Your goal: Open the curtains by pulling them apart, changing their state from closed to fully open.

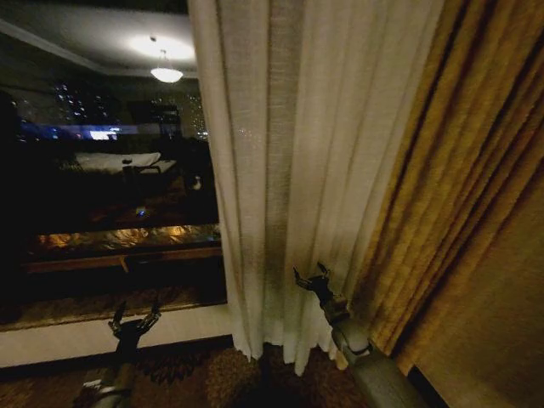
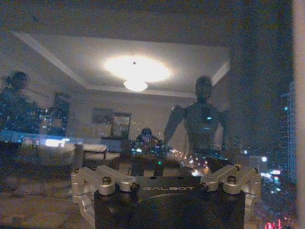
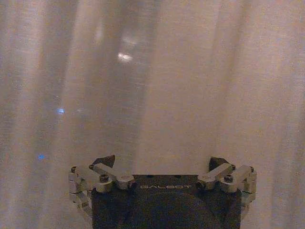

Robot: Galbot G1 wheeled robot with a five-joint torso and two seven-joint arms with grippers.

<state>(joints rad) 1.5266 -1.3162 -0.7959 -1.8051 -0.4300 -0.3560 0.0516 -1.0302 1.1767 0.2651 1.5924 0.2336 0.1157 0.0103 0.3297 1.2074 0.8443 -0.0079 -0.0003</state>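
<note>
At about five o'clock in the head view, the right gripper [image 1: 310, 276] stands with its jaws spread wide and empty, tips raised toward the lower folds of the sheer curtain [image 1: 297, 170]; the right wrist view shows the same gripper [image 3: 162, 167] facing the pleated cream fabric [image 3: 157, 81] close ahead, though whether the tips already touch the cloth cannot be told. Over at seven o'clock the left gripper [image 1: 134, 321] is likewise open and holding nothing, low before the bare window [image 1: 110, 170]; from its own wrist camera only the gripper base [image 2: 167, 191] and the dark glass [image 2: 143, 95] with the room's reflection are seen. The sheer panel hangs from twelve o'clock down to the floor near six, already gathered toward the golden drape [image 1: 459, 187] at three o'clock, with glass exposed to its nine o'clock side. The step in hand looks like taking hold of this panel to draw it further toward the drape. To do it well, the right gripper would best push in far enough that a full pleat sits between the jaws before closing, since thin fabric slips from a shallow pinch, then pull steadily toward three o'clock rather than downward, so the top glides along its rail.
</note>
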